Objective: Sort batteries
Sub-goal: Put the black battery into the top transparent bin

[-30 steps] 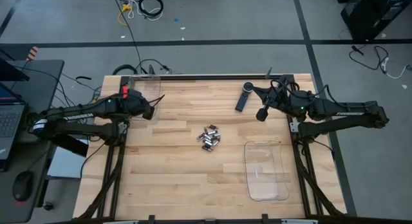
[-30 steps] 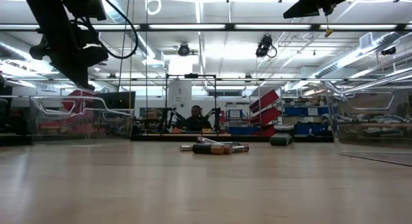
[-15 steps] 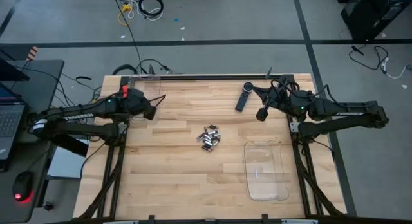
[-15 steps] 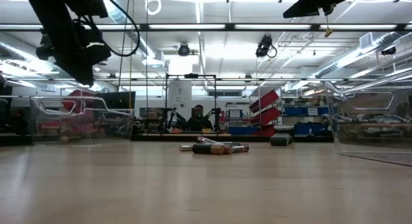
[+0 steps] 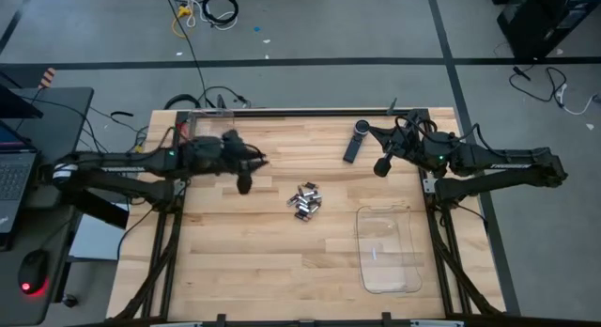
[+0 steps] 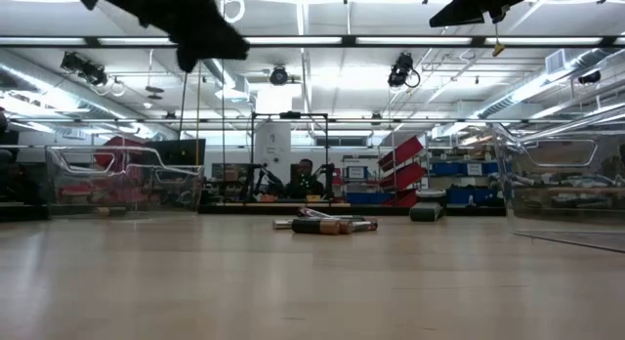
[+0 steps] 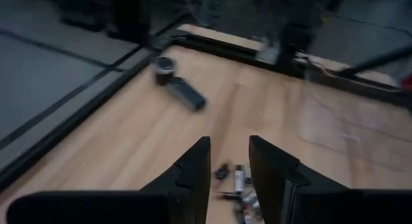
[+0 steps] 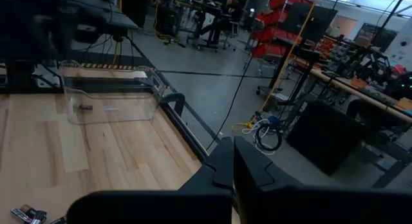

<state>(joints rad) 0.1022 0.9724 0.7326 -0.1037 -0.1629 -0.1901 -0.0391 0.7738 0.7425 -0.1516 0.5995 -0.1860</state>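
You have the batteries (image 5: 304,201) in one small heap near the middle of the wooden table (image 5: 254,261), lying on their sides and touching each other; in the low view the same heap (image 6: 324,224) lies flat on the board. Your left gripper (image 5: 246,183) hangs in the air over the table, to the left of the heap and apart from it. In its wrist view the two dark fingers (image 7: 193,176) stand with a clear gap between them and nothing in the gap, and the batteries (image 7: 237,185) show just beyond the tips. Your right gripper (image 5: 382,164) waits over the far right part of the table with its fingers pressed together and empty. Just beside it, toward the far edge, lies a long black device (image 5: 355,141) with a round head; it is well apart from the heap. One clear plastic bin (image 5: 388,249) stands on the right side, nearer than the heap. A second clear bin (image 8: 112,92) stands at the far left corner, and one small dark thing lies inside it. Between the left gripper and the heap you have only bare wood. In the low view a person (image 6: 308,180) sits far behind the table.
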